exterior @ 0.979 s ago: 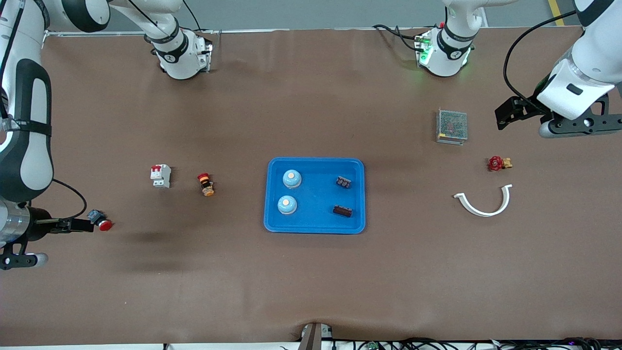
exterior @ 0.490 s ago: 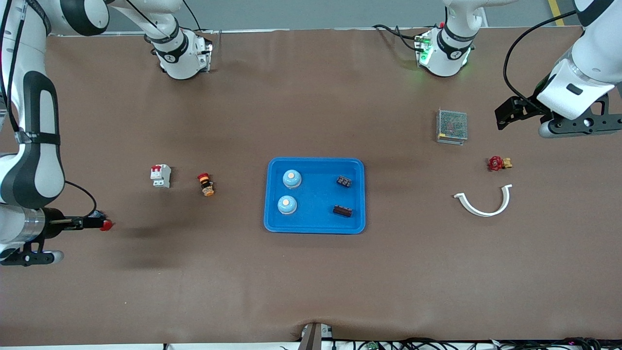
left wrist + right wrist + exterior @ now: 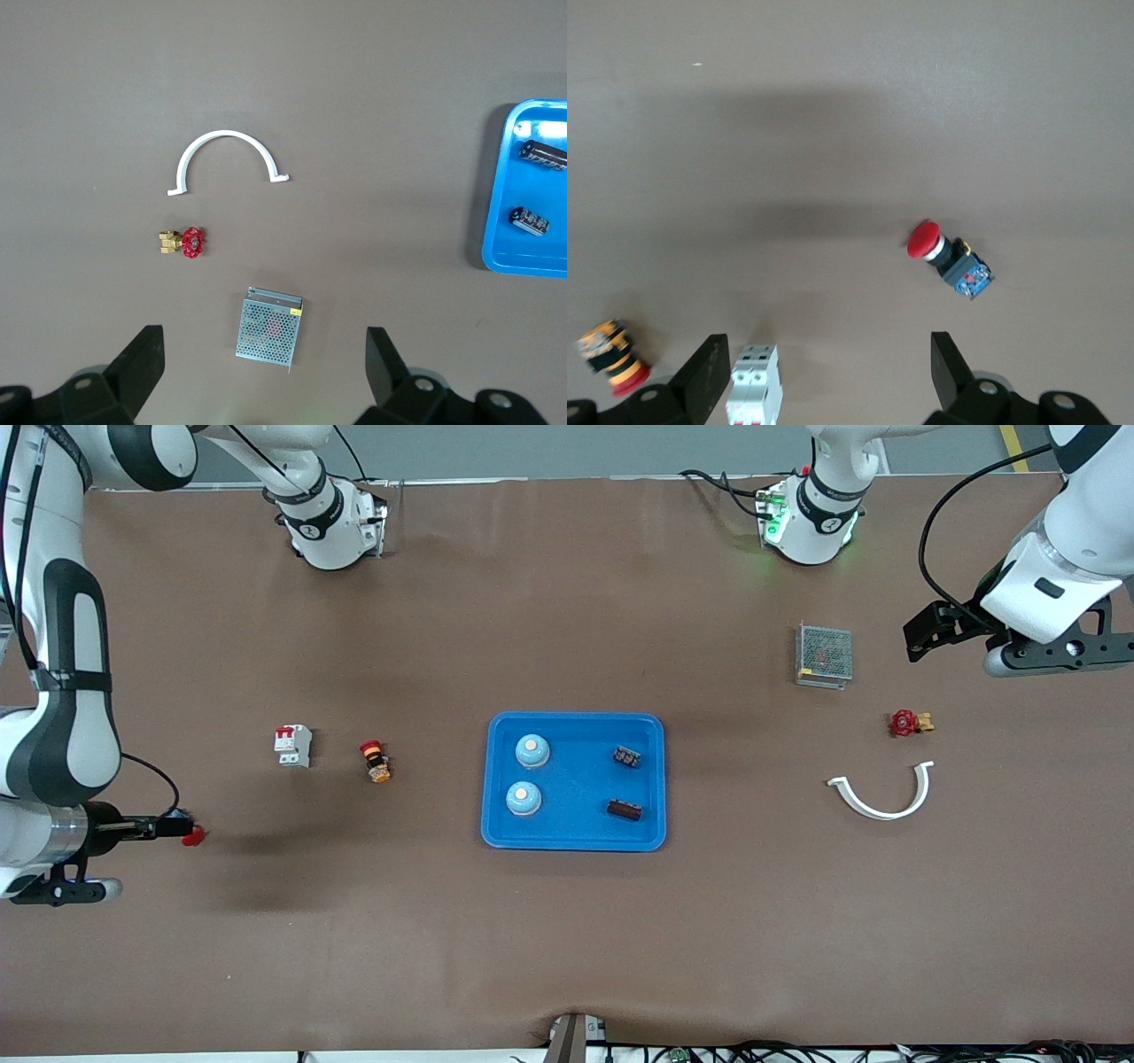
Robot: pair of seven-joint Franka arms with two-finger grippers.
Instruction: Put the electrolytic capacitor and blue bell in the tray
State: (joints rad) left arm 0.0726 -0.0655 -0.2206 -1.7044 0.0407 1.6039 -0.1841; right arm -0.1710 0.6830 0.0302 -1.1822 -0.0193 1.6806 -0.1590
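Note:
The blue tray (image 3: 576,781) lies mid-table. In it are two blue bells (image 3: 532,751) (image 3: 523,798) with whitish tops and two dark electrolytic capacitors (image 3: 626,757) (image 3: 625,810). The left wrist view shows the tray's edge (image 3: 542,188) with both capacitors (image 3: 542,152) (image 3: 530,220). My left gripper (image 3: 918,638) (image 3: 263,354) hangs open and holds nothing, high over the left arm's end of the table beside a metal mesh box (image 3: 824,654). My right gripper (image 3: 174,829) (image 3: 824,363) is open and holds nothing, over a red push button (image 3: 192,835) (image 3: 948,257) at the right arm's end.
A white circuit breaker (image 3: 293,745) (image 3: 753,385) and an orange-black button (image 3: 376,762) (image 3: 607,354) lie between the right gripper and the tray. A red valve (image 3: 905,723) (image 3: 184,241) and a white curved clip (image 3: 881,793) (image 3: 229,159) lie near the mesh box (image 3: 270,326).
The right arm has shifted slightly toward the tray, and its gripper now covers the push button's blue body. The left arm has not moved.

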